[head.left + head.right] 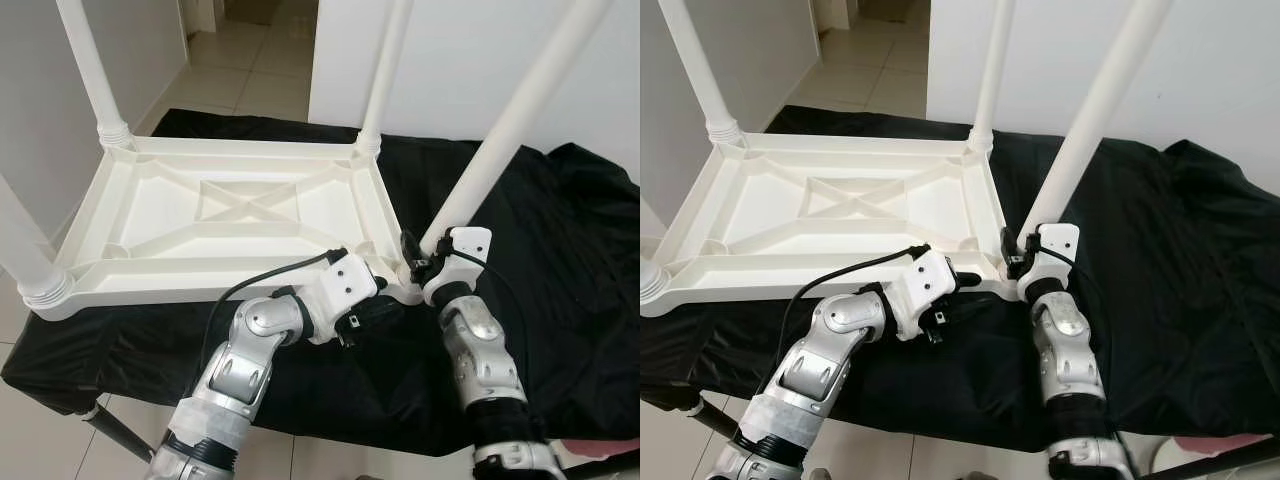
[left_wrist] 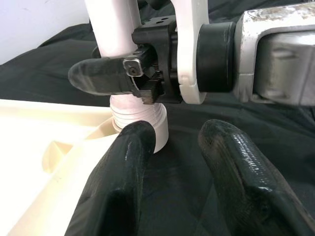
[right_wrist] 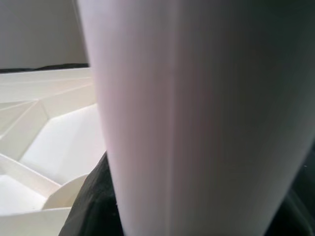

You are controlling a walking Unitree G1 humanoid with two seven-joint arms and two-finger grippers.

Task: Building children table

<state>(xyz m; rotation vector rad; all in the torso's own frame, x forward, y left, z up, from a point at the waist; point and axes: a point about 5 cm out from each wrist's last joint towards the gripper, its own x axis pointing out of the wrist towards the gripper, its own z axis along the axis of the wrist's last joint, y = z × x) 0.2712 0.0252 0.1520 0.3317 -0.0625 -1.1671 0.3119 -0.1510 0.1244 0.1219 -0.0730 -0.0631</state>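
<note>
The white plastic table top (image 1: pixel 230 215) lies upside down on a black cloth. Its front right leg (image 1: pixel 500 130) leans up and to the right from the near right corner. My right gripper (image 1: pixel 418 258) is shut on this leg just above its ribbed base (image 2: pixel 140 123). In the left wrist view one of its black fingers (image 2: pixel 103 76) presses across the leg (image 2: pixel 115 29). The right wrist view is close against the leg (image 3: pixel 197 118), with the table top (image 3: pixel 44 147) behind. My left gripper (image 2: pixel 177 191) is open and holds nothing, low beside that corner (image 1: pixel 385 310).
Three more white legs stand in the other corners: back left (image 1: pixel 92 70), back right (image 1: pixel 385 70) and front left (image 1: pixel 25 255). The black cloth (image 1: pixel 560 260) covers a low stand. Tiled floor (image 1: pixel 250 70) and white walls lie beyond.
</note>
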